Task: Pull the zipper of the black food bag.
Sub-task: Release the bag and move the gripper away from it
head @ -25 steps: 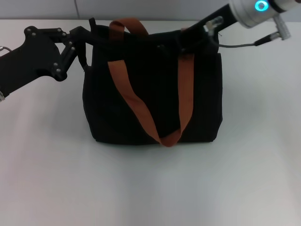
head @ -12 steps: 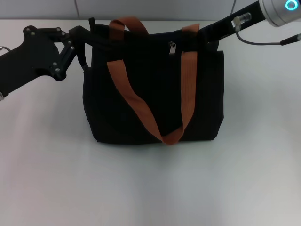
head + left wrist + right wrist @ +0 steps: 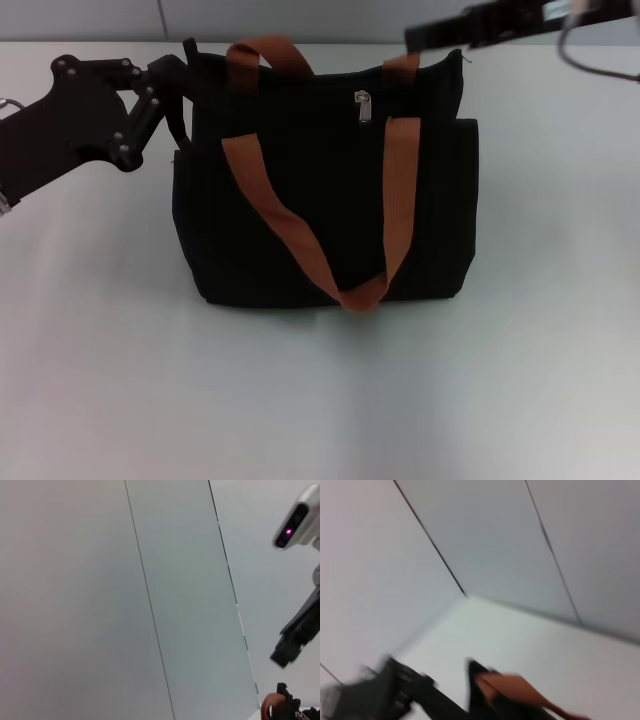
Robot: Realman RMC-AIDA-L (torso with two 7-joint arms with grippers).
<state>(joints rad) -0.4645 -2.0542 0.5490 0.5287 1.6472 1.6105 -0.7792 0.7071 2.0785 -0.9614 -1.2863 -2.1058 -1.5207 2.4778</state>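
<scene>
Boxy black fabric food bag (image 3: 325,190) w/ orange-brown straps sits mid-frame on the white desk (image 3: 320,400). Small silvery zipper tab (image 3: 363,105) hangs top centre, untouched, so prob partway at best. Left claw (image 3: 185,70) clenched on bag's upper-left corner. Right claw (image 3: 420,38) top right, just above bag's top edge; can't tell its grip.

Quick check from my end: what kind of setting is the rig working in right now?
Likely a lab or test bench, not a home or shop: a plain white table, bare grey panelled walls behind, and only the black food bag staged between the left gripper and the right gripper.
</scene>
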